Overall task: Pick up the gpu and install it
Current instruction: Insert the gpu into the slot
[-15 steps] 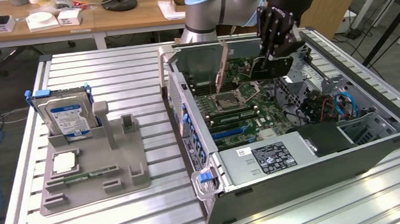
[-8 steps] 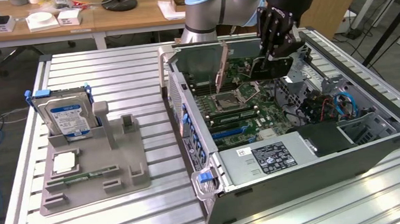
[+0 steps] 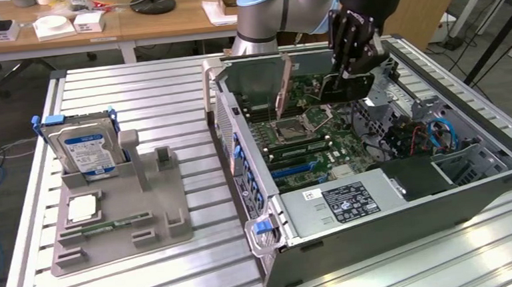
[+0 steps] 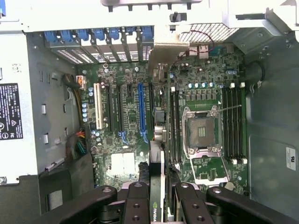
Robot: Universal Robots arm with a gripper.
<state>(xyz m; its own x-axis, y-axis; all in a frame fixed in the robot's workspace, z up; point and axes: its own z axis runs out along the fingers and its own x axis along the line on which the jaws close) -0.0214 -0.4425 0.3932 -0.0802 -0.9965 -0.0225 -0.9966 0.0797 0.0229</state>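
Note:
The gpu (image 3: 346, 86), a thin black card with a metal bracket (image 3: 282, 92) at one end, hangs edge-down inside the open computer case (image 3: 238, 151), just above the motherboard (image 3: 305, 137). My gripper (image 3: 351, 69) is shut on the card's upper edge. In the wrist view the gpu (image 4: 157, 154) runs edge-on down the middle, between the blue expansion slot (image 4: 140, 109) and the processor socket (image 4: 202, 133). Its bracket (image 4: 164, 51) sits by the rear slot covers. My gripper (image 4: 159, 205) clamps it, with black fingers (image 4: 138, 203) on either side.
A silver hard drive with a blue label (image 3: 80, 146) stands upright in a grey fixture (image 3: 154, 216) at the exterior view's left, with a chip (image 3: 82, 209) and a green memory stick (image 3: 109, 226) lying on it. A power supply (image 3: 344, 201) and cables (image 3: 416, 137) crowd the case.

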